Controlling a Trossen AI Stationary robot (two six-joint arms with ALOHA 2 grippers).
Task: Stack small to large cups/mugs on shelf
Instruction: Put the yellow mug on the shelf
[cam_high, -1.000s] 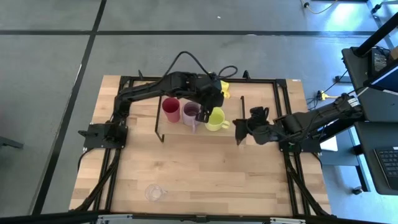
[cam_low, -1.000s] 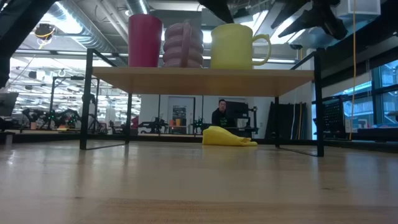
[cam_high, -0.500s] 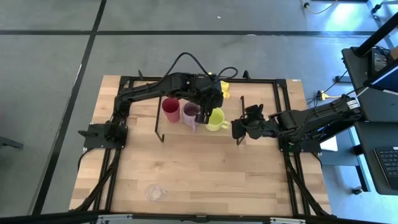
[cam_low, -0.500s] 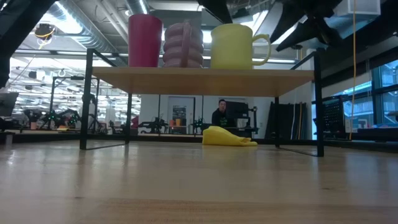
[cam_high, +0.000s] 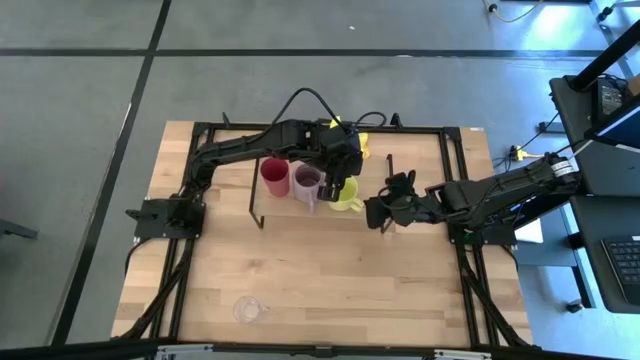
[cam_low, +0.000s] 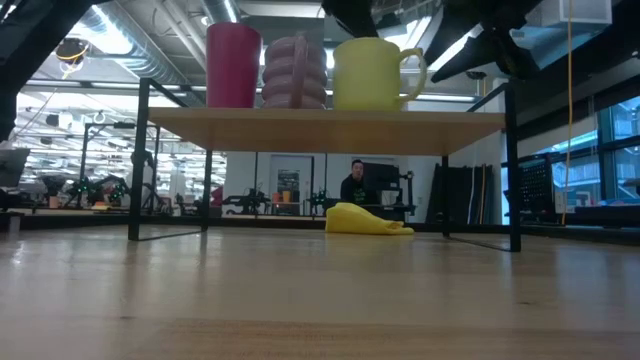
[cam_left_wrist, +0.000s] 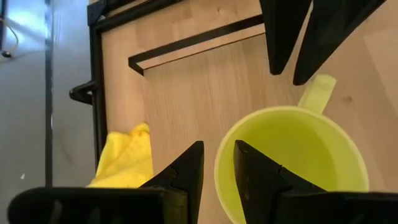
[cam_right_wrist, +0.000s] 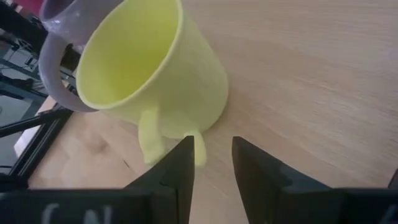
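The left hand (cam_high: 343, 172) hangs over the yellow-green mug (cam_high: 347, 192), its fingers slightly apart astride the rim. The right hand (cam_right_wrist: 210, 163), also slightly spread, faces the handle just ahead, probably to turn it. Beyond stand the lilac mug (cam_high: 307, 182) and red cup (cam_high: 274, 175) on the shelf (cam_low: 330, 117). The glass (cam_high: 248, 309) waits far off on the counter (cam_high: 330, 270); a hall lies behind.

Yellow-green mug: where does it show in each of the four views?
High: yellow-green mug on the shelf, right of the lilac mug.
Low: on the shelf top, rightmost of three.
Left wrist: between that gripper's fingers.
Right wrist: ahead of the fingers, handle toward them.
Shared landmark: the shelf.
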